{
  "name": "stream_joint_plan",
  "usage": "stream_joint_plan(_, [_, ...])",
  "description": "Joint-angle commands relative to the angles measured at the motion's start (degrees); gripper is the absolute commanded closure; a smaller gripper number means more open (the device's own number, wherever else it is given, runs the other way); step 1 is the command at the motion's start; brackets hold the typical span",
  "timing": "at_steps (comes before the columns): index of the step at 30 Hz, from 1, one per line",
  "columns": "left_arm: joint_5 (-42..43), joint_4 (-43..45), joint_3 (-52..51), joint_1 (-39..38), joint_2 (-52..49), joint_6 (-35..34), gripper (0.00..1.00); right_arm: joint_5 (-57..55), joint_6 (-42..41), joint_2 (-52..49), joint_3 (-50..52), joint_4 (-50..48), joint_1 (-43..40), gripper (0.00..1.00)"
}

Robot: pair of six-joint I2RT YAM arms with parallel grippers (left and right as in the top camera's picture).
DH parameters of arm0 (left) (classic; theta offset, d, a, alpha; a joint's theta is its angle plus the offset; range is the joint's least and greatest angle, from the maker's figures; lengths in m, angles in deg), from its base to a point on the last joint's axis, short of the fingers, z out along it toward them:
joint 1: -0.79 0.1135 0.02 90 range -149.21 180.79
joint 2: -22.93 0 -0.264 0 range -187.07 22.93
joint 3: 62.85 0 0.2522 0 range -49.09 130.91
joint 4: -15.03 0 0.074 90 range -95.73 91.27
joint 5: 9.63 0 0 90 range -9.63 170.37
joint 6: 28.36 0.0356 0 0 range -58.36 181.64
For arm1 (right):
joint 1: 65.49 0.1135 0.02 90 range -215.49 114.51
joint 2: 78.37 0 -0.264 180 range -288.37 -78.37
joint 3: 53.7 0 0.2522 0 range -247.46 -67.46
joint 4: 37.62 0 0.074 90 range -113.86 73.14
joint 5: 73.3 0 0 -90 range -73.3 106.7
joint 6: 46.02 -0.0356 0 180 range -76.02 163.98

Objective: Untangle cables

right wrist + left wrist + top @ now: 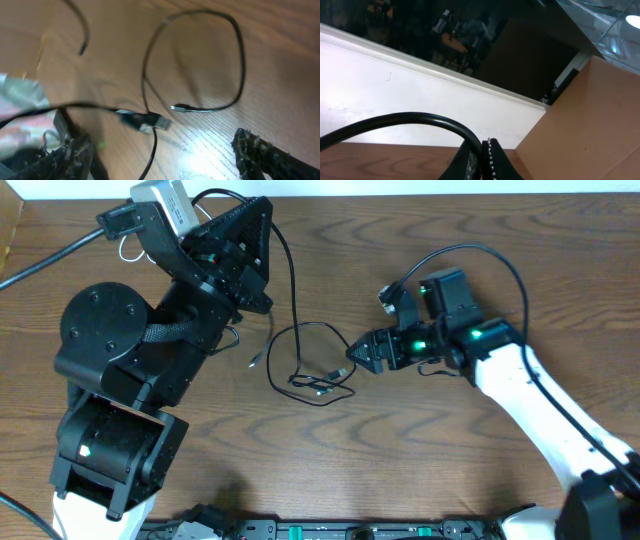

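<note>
**Item: black cables**. Thin cords lying mid-desk in one loose tangle, between the two arms.
- Layout: one open ring, with crossings bunched at its near side. The tangle's long axis runs roughly from the far edge towards the near edge in the overhead view.
- Free end: lies just outside the ring on the left arm's side and points away from it.
- Large plug: flat with a metal nose. Its long axis lies across the right wrist view, with the nose aimed to that view's right and tipped slightly down. A cord crosses it at about a right angle.
- Small plug: silver tip ending the ring's arc and pointing back towards the large plug, close to it. I cannot tell whether they touch.
- Lettering on the plugs is too blurred to read.

**Item: held cable**. This is one of the black cords. It leaves the tangle and runs nearly straight towards the far edge, then curves up to the left tool. In the left wrist view it arches in from the left.

**Item: left tool**. Raised near the far edge, with its fingers pressed together on the held cable.

**Item: right tool**. Low over the desk at the ring's right-arm side and aimed at the tangle. Its fingers are spread wide and grip nothing. The large plug lies just ahead of the gap.
</note>
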Motion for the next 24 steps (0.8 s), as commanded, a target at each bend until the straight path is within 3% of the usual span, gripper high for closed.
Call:
stream_joint_plan(1, [-0.13, 0.35, 0.74, 0.22, 0.15, -0.52, 0.92, 7.3, 11.74, 3.5, -0.07, 1.18, 0.2, 0.12])
stream_joint_plan(7, [-0.13, 0.35, 0.74, 0.22, 0.15, -0.52, 0.93, 7.21, 19.85, 2.73, 0.0, 4.44, 3.32, 0.21])
stream_joint_plan(10, [-0.13, 0.35, 0.74, 0.22, 0.15, -0.52, 0.93, 7.19, 23.06, 1.95, 0.04, 5.16, 5.22, 0.3])
stream_joint_plan(19, [-0.13, 0.33, 0.74, 0.22, 0.15, -0.52, 0.92, 4.44, 24.94, 1.31, 0.13, 5.42, 6.93, 0.52])
stream_joint_plan(24, [-0.13, 0.33, 0.74, 0.22, 0.15, -0.52, 0.93, 1.03, 24.94, -0.02, 0.48, 6.54, 7.28, 0.52])
